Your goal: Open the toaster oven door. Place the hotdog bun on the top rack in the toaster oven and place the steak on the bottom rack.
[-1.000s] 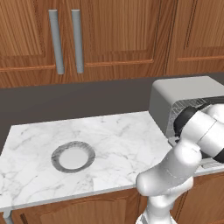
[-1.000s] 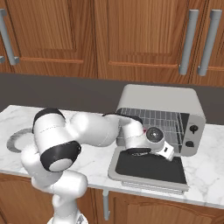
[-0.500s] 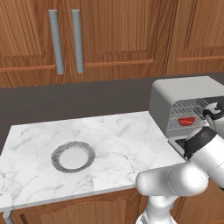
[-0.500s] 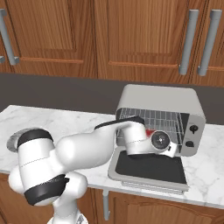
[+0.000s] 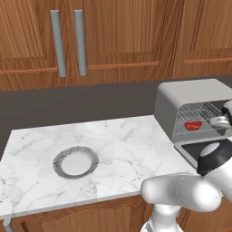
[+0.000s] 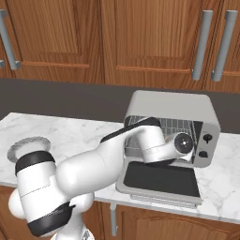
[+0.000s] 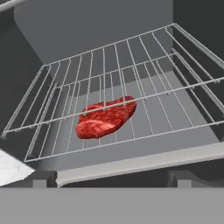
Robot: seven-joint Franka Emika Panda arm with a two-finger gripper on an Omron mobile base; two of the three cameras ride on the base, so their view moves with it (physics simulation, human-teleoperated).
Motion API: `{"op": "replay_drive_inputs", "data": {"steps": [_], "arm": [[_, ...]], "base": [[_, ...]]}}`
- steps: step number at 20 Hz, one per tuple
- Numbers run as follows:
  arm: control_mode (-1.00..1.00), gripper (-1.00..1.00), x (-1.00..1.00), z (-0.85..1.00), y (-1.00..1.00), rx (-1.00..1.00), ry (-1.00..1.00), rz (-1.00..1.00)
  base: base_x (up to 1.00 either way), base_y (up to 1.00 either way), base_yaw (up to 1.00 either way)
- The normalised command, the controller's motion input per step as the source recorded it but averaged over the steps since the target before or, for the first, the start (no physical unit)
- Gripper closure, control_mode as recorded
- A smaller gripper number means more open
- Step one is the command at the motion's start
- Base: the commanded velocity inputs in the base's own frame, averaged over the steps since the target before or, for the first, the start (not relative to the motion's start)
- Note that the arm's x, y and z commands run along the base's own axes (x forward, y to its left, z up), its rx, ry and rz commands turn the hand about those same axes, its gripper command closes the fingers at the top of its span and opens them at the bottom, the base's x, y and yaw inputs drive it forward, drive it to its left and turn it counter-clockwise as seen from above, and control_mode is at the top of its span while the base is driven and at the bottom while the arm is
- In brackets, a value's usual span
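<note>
Toaster oven door (image 6: 161, 179) let down flat on counter (image 5: 127, 140). Steak (image 7: 105, 117) laid on bottom rack (image 7: 144, 124), beneath top rack (image 7: 131, 70). Pincer spread wide, nothing gripped. Steak step judged complete. Next: arm to be drawn back from toaster oven (image 6: 173, 105); hotdog bun to be sought for top rack.

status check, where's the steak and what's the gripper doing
Gripper open, empty, at oven mouth. Steak lying on bottom rack; toaster oven door down. Top rack bare, nothing blocking.

White arm extended forward and bent at the elbow, wrist level, gripper (image 5: 220, 121) with jaws spread wide, holding nothing.
</note>
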Motion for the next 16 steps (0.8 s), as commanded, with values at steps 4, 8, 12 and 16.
{"op": "replay_drive_inputs", "data": {"steps": [4, 8, 12, 16], "arm": [[-1.00, -1.00, 0.07, 0.22, 0.03, 0.16, -0.03, 0.00], [-1.00, -1.00, 0.18, 0.01, 0.03, 0.10, 0.00, 0.00], [-1.00, -1.00, 0.36, -0.02, 0.07, 0.09, -0.01, -0.01], [-1.00, -1.00, 0.34, -0.15, 0.09, 0.05, -0.06, -0.04]], "base": [[0.00, 0.00, 0.00], [0.00, 0.00, 0.00], [0.00, 0.00, 0.00], [0.00, 0.00, 0.00]]}}
